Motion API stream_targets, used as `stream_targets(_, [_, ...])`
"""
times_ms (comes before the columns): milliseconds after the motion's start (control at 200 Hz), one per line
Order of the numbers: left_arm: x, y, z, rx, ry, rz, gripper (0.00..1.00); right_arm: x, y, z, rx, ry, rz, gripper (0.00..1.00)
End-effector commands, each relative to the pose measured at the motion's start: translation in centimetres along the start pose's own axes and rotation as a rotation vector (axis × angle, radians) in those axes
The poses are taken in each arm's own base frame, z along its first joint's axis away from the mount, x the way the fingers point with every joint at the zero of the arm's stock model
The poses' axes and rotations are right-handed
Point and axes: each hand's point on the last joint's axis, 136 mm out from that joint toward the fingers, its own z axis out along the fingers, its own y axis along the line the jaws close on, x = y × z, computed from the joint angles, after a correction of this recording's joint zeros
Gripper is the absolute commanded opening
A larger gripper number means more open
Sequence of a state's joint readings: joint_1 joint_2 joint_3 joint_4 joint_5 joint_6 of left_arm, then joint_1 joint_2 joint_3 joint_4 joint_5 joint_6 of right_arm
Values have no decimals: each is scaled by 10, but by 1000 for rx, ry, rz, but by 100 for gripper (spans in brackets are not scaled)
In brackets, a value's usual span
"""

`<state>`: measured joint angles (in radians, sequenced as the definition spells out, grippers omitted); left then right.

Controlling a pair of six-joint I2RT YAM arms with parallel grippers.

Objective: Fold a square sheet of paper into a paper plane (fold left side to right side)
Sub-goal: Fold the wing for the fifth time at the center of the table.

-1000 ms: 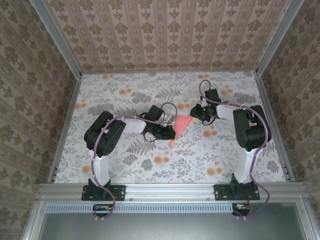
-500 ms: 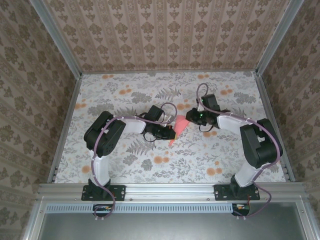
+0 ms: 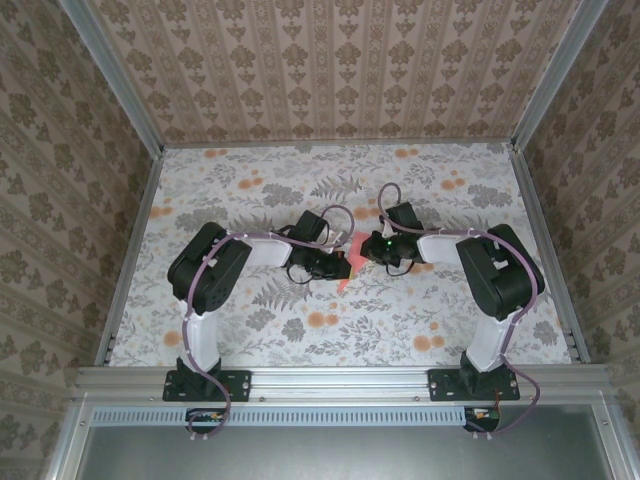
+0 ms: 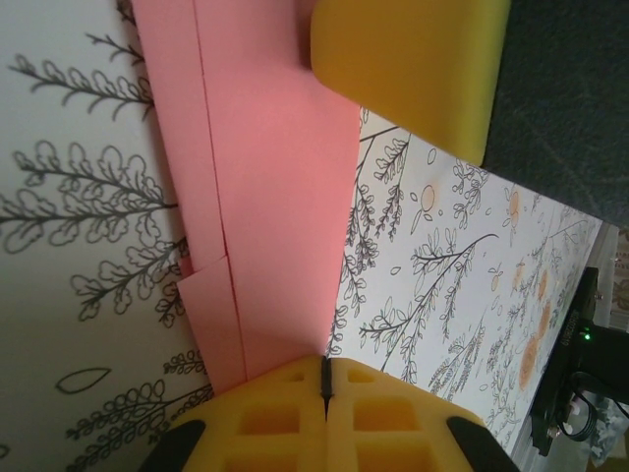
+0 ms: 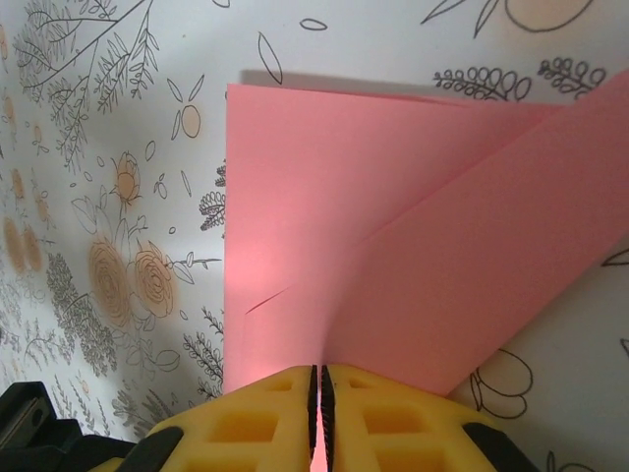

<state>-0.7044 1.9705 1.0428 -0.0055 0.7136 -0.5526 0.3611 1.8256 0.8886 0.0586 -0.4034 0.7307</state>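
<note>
Near the middle of the table [image 3: 240, 180], between the two arms, a folded pink paper [image 5: 393, 226] was held over the flowered cloth [image 3: 450, 300]. The left tool [image 4: 324, 379] was pressed together, its yellow fingers [image 4: 265, 423] pinching one end of the paper, where overlapping layers and a stepped edge showed. The right tool [image 5: 316, 379] pinched the opposite end beside a diagonal fold, with only a hairline slit between its fingers. Both tools sat just beside each other.
</note>
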Motion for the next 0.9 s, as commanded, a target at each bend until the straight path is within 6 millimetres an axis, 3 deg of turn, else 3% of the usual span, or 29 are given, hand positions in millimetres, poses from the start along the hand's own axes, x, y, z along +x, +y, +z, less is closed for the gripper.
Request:
stream_targets(0, [17,9,-8,-48,45,-49,7,11,-20,4,87,41,41,13])
stream_targets(190, [7,-19,-26,2,8,-11,10,21,-36,9,145,78,62,13])
stream_targets(390, [9,-41,-31,98,2,-18,10,23,-37,12,149,90,62,8])
stream_targets(895, [27,-7,-11,9,55,-68,13,25,-42,12,176,102,53,8])
